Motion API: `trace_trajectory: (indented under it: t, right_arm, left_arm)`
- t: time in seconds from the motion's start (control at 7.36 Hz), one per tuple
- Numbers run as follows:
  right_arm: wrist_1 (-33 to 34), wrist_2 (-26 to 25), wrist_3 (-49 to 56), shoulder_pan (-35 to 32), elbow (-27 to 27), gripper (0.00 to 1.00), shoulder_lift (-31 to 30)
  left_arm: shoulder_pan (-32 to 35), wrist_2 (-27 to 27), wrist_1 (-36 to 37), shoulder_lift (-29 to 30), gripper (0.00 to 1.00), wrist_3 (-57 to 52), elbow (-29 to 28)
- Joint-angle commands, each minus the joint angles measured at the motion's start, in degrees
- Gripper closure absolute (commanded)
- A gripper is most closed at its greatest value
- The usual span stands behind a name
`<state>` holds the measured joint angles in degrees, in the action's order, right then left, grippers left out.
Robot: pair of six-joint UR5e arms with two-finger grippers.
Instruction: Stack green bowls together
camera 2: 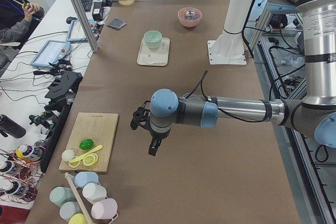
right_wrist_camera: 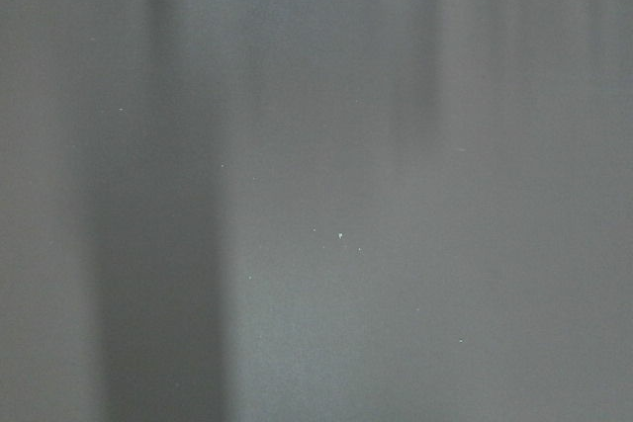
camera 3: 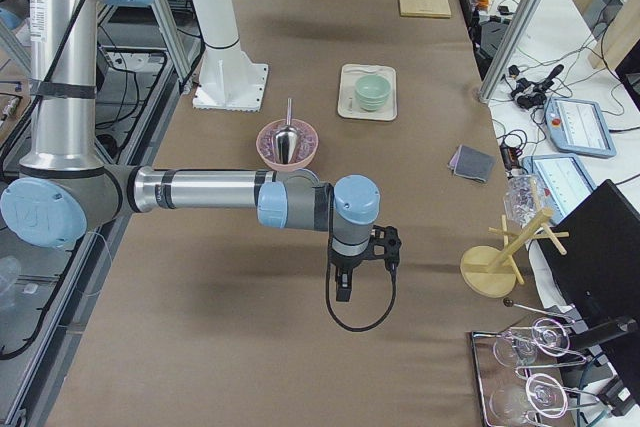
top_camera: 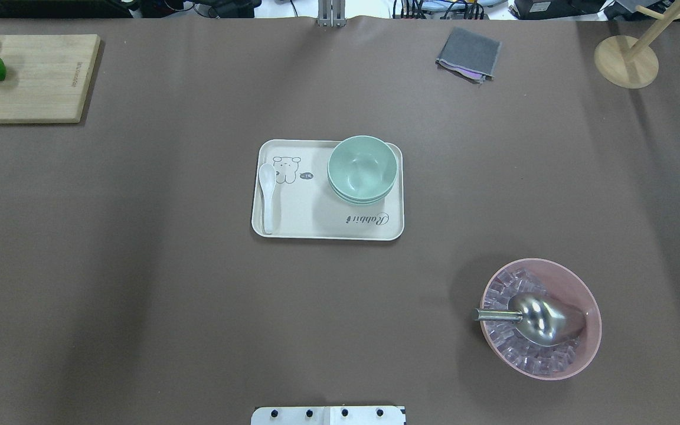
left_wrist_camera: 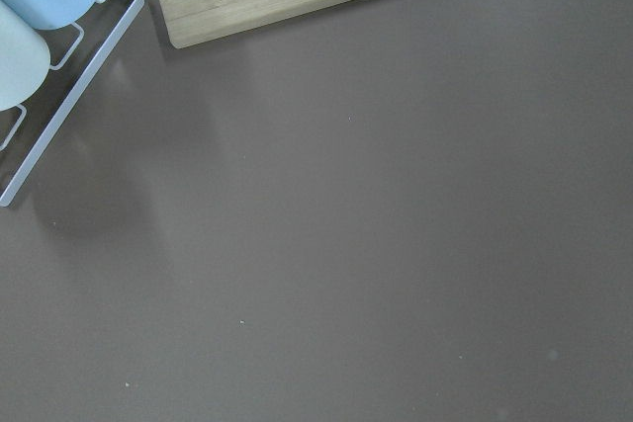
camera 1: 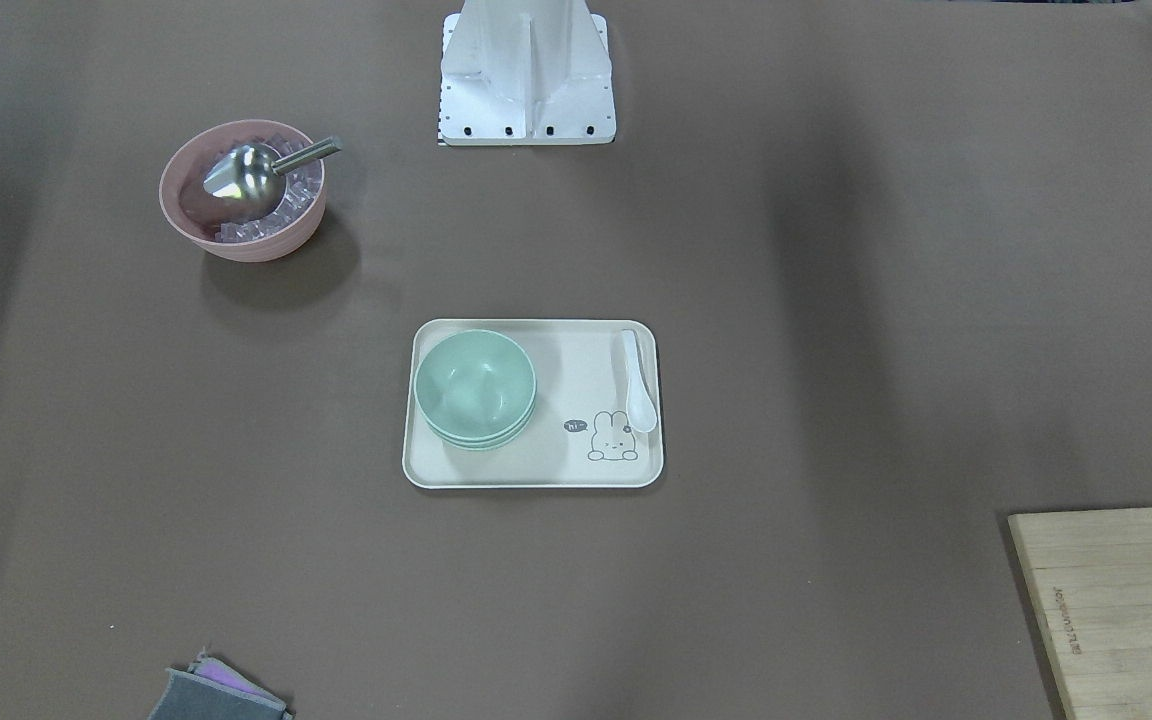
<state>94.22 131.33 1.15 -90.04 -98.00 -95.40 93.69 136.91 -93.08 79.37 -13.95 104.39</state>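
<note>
The green bowls (camera 1: pixel 475 388) sit nested in one stack on the left part of a cream rabbit tray (camera 1: pixel 576 465); in the overhead view the green bowls (top_camera: pixel 362 168) are on the tray's (top_camera: pixel 316 227) far right corner. The same stack (camera 2: pixel 153 38) (camera 3: pixel 371 90) appears small in both side views. My left gripper (camera 2: pixel 153 148) hangs over bare table near a cutting board, far from the tray. My right gripper (camera 3: pixel 343 287) hangs over bare table beyond the pink bowl. I cannot tell whether either is open or shut. The right wrist view shows only table.
A white spoon (top_camera: pixel 267 198) lies on the tray. A pink bowl (top_camera: pixel 588 348) holds ice cubes and a metal scoop (top_camera: pixel 538 319). A wooden cutting board (top_camera: pixel 39 77) with fruit, a grey cloth (top_camera: pixel 468 53) and a wooden stand (top_camera: pixel 626 59) sit at the table's far side. A person sits at the left side view's edge.
</note>
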Motion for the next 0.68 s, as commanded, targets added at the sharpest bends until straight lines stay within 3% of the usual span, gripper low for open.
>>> trace_trajectory:
  t: [0.0, 0.54]
  right_arm:
    - [0.0, -0.02, -0.01, 0.13, 0.0, 0.0, -0.04]
    - [0.0, -0.02, -0.01, -0.04, 0.0, 0.0, -0.04]
  left_arm:
    - [-0.08, -0.07, 0.0, 0.0, 0.02, 0.06, -0.07]
    - [0.0, -0.07, 0.09, 0.08, 0.02, 0.15, 0.11]
